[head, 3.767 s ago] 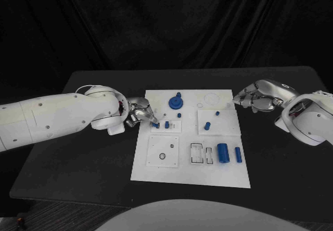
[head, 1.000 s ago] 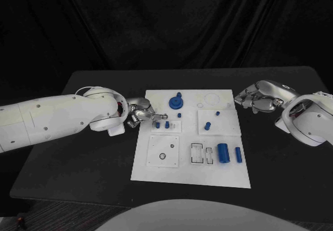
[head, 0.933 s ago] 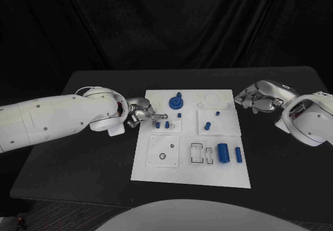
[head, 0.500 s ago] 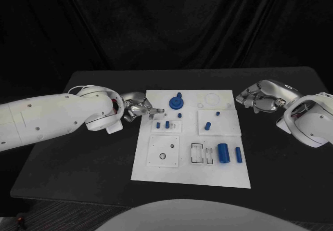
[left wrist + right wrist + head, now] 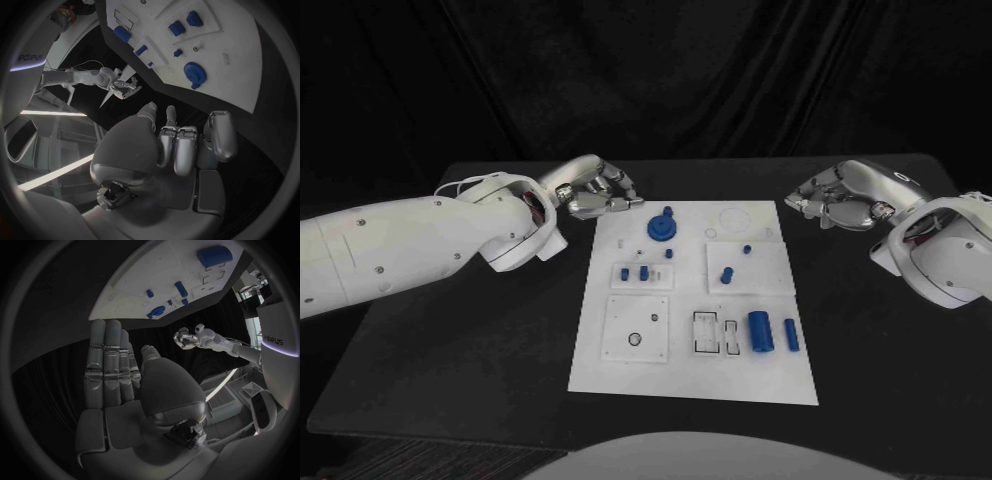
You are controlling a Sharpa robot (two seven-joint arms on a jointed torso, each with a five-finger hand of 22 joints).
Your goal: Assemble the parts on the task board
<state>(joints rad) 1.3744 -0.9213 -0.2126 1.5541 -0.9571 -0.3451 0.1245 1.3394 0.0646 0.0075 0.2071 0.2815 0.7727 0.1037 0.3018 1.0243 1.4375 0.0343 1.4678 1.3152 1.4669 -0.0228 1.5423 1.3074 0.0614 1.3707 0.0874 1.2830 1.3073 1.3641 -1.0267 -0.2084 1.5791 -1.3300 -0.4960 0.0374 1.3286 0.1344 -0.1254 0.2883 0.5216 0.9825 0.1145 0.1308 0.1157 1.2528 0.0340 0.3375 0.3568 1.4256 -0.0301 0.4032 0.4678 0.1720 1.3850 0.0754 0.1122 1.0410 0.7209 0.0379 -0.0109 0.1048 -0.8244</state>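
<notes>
The white task board [image 5: 692, 300] lies in the middle of the black table. A round blue part [image 5: 659, 228] with a peg sits near its far edge. Two short blue pegs [image 5: 636, 272] stand in a small plate on the board's left side, and other pegs [image 5: 727, 272] stand to their right. A thick blue cylinder [image 5: 760, 331] and a thinner one [image 5: 792, 334] lie at the near right. My left hand [image 5: 596, 190] hovers off the far left corner, fingers loosely bent, holding nothing. My right hand [image 5: 841, 198] hangs beyond the far right corner, holding nothing, its fingers [image 5: 106, 360] stretched out.
A square sub-plate [image 5: 635, 328] with a small hole lies at the board's near left, with rectangular slots [image 5: 708, 333] beside it. Black table surface [image 5: 459, 330] surrounds the board on all sides. The left wrist view also shows the board [image 5: 237, 60] and my right hand [image 5: 125, 89].
My left hand has risen from the two short pegs and pulled back toward the board's far left corner. The pegs stay standing. The right hand has barely moved.
</notes>
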